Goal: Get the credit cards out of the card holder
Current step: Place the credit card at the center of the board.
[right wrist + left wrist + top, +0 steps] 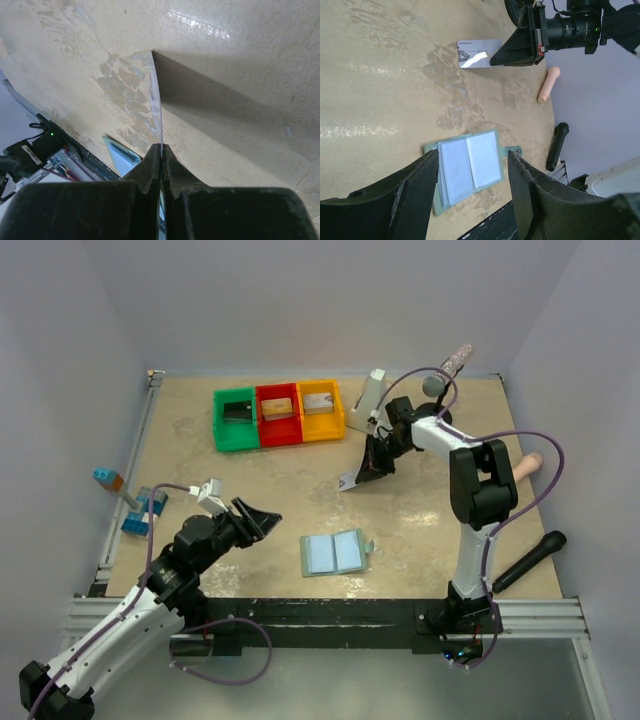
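The left gripper (262,522) hangs over the table (200,465), left of the card holder (335,552) and apart from it. Its jaws stand well apart and hold nothing. In the left wrist view its two fingers (410,195) frame the card holder (467,167) without touching it. The right gripper (362,475) is low over the table further back, jaws pressed together on one end of the silver-grey credit card (347,481). The right wrist view shows that card (157,100) edge-on between the closed fingertips (150,165), and its far end meets its own shadow on the table.

Three bins stand in a row at the back. The green bin (220,430) holds a dark flat rectangle (237,410), the red bin (262,430) a tan card (279,406), and the yellow bin (338,412) a pale flat piece (318,400). The card holder lies open flat near the front edge, pale blue pockets up and snap tab to the right.

Whether any card sits in those pockets cannot be made out. What lies in the bins is too small to name with certainty. Blue toy bricks (140,512) stand at the left edge. On the right edge lie a peach-coloured cylinder (528,465) and a black handle (528,560).
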Tool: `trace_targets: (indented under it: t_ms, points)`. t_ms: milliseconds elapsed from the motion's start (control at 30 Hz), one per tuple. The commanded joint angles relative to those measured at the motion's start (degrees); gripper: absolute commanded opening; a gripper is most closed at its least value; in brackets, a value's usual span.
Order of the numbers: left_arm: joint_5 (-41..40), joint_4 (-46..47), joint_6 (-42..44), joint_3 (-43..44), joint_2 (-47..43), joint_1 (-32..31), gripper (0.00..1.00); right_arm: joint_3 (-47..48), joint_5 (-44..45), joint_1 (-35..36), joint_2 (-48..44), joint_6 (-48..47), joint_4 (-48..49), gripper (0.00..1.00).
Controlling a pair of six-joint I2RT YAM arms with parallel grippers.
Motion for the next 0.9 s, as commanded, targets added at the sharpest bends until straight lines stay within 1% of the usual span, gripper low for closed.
trace_targets:
  t_ms: [0,267,333,567,867]
  points:
    - [1.30,3.32,-1.07,-0.76,-0.43,0.35,0.61,-1.63,-0.77,0.14,-2.14,1.26,0.52,0.00]
    - [1.39,3.15,-1.07,-0.67,-0.61,0.35,0.61,2.76,3.01,0.23,-0.39,1.52,-5.71,0.01]
    - [1.39,3.15,-1.07,-0.85,-0.87,0.35,0.61,3.55,3.54,0.14,-0.04,1.34,-6.77,0.04]
    - [1.39,2.71,-0.98,-1.11,-1.49,0.35,0.61,3.64,4.77,0.23,-0.21,1.52,-7.39,0.23]
    - [1.39,2.53,-0.89,-1.29,-1.40,0.35,0.61,3.46,5.65,0.05,-0.65,1.87,-7.65,0.31]
